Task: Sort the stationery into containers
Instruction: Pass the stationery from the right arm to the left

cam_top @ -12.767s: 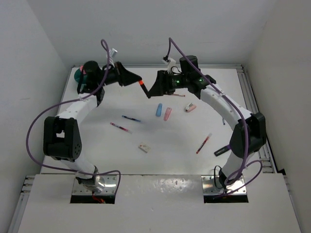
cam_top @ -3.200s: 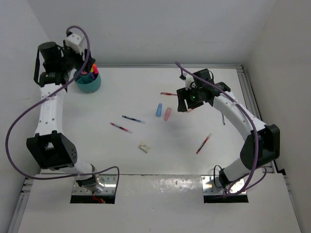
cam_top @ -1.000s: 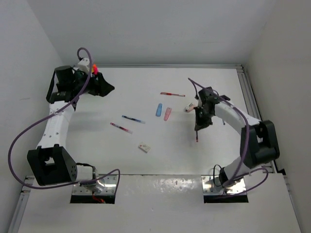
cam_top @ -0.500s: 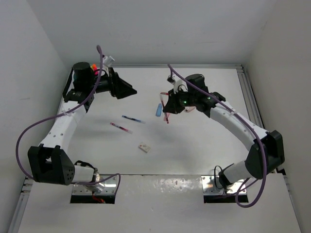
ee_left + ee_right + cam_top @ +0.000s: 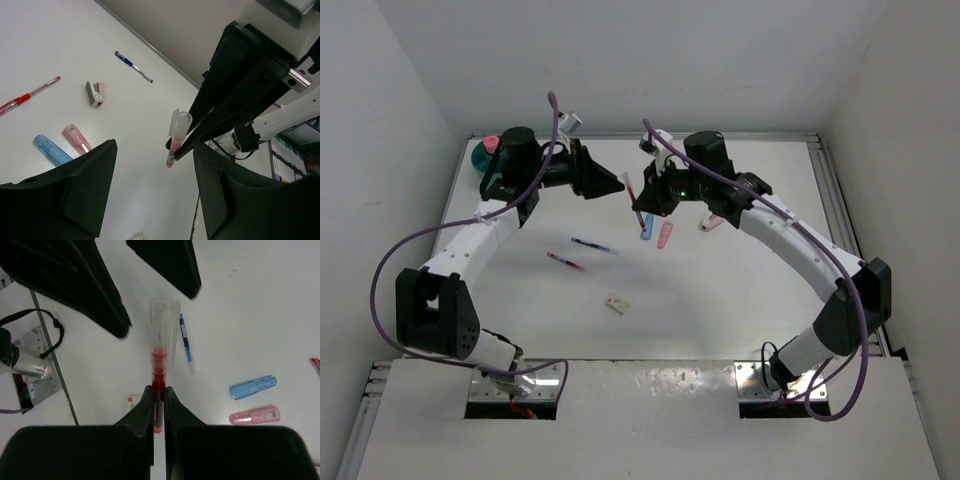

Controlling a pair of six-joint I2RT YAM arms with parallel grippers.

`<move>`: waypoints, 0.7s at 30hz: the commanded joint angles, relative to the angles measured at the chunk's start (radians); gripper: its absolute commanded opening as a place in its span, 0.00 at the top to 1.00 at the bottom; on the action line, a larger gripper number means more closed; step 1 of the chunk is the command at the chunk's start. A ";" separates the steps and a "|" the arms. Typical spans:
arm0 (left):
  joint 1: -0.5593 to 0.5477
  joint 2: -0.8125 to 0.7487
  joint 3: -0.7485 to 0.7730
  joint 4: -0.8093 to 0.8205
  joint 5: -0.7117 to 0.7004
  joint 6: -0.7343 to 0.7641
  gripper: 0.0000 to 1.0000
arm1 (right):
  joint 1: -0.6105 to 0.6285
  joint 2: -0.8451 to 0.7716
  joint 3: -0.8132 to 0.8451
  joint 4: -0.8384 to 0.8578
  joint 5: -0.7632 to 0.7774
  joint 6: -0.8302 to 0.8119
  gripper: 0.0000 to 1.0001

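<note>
- The right gripper (image 5: 158, 392) is pinched shut around the middle of a red pen (image 5: 160, 340). The pen stands out past the fingertips, clear cap leading. Because it is held near its middle only, a sideways knock could make it pivot or slide in the pads.
- The left gripper (image 5: 155, 145) is spread wide and holds nothing. In its wrist view the pen hangs in the gap between its two fingers, nearer one than the other, and seems to touch neither.
- If the left jaws close off-centre, one finger would probably meet the pen first and lever it out of line.
- The upper end is mostly cap, and a grip on the cap alone may pull it off rather than take the pen.
- If the right gripper lets go before the left has a firm hold, the pen would drop to the table (image 5: 700, 290), near the blue eraser (image 5: 647, 227) and pink eraser (image 5: 665, 235) below.
- The two grippers are nose to nose, so a small overshoot by either arm could bump the fingers together.
- The teal cup (image 5: 480, 156) sits well away at the far left corner, behind the left arm. That makes a long carry, and a weak or tilted grip could lose the pen on the way or miss the rim.
</note>
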 commanded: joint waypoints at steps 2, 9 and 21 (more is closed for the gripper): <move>-0.031 0.045 0.058 0.126 -0.007 -0.051 0.32 | 0.005 0.048 0.096 0.014 -0.036 -0.042 1.00; -0.034 0.079 0.079 0.201 -0.006 -0.100 0.42 | 0.005 0.080 0.168 -0.018 -0.042 -0.052 1.00; 0.037 0.074 0.088 0.250 0.020 -0.148 1.00 | 0.008 0.120 0.255 -0.044 0.031 -0.046 0.45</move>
